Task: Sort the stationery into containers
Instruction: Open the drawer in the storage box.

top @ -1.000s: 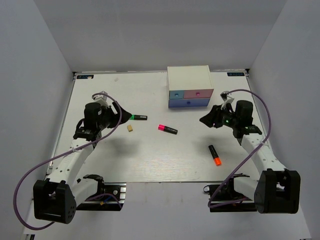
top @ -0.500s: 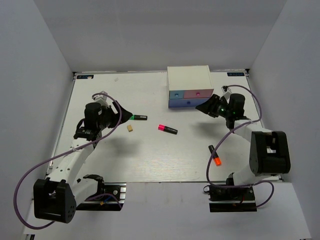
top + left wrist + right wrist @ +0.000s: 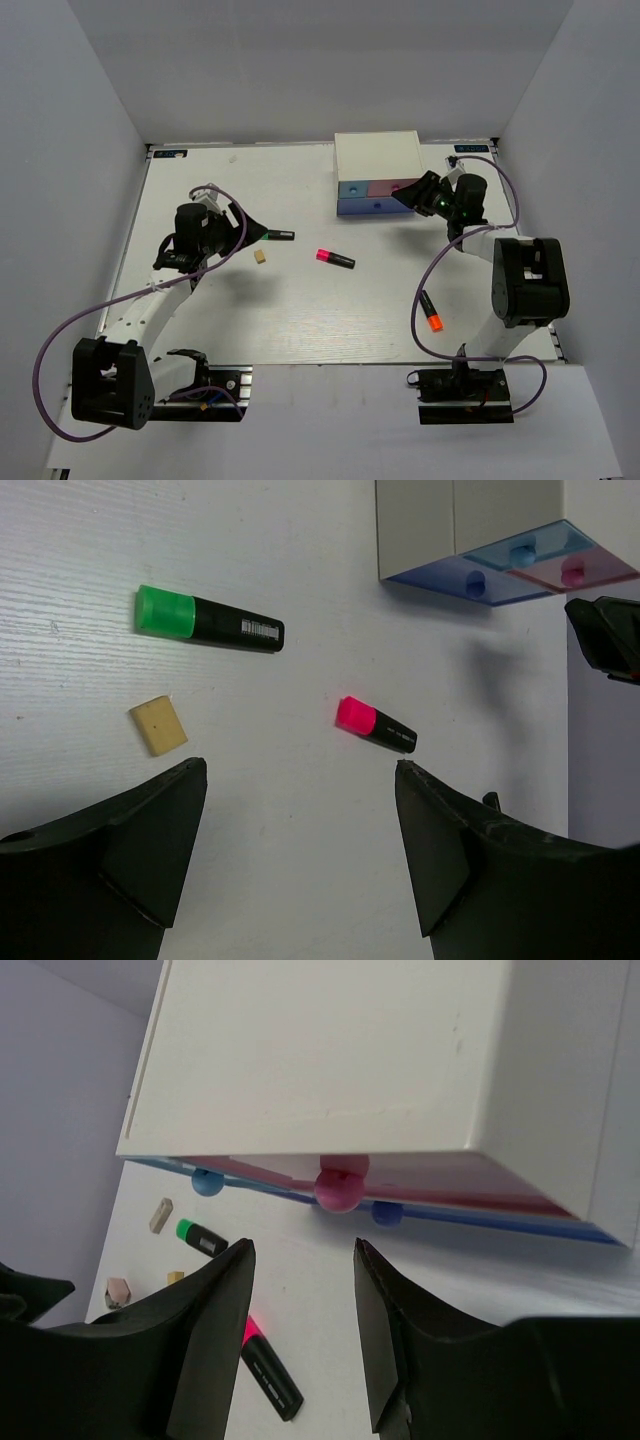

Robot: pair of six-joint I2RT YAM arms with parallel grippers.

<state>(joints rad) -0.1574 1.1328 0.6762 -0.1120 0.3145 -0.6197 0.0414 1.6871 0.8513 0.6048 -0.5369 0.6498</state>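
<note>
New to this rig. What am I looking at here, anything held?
Two robot arms are bolted at a white table's near edge. One picture looks down from above. The other two come from a camera on each wrist, and the dark shapes are that arm's own fingers. On the table: a white drawer box, a green-capped marker, a pink-capped marker, an orange-capped marker and a tan block. The left pincer and right pincer are open, holding nothing. The right faces the pink knob.
</note>
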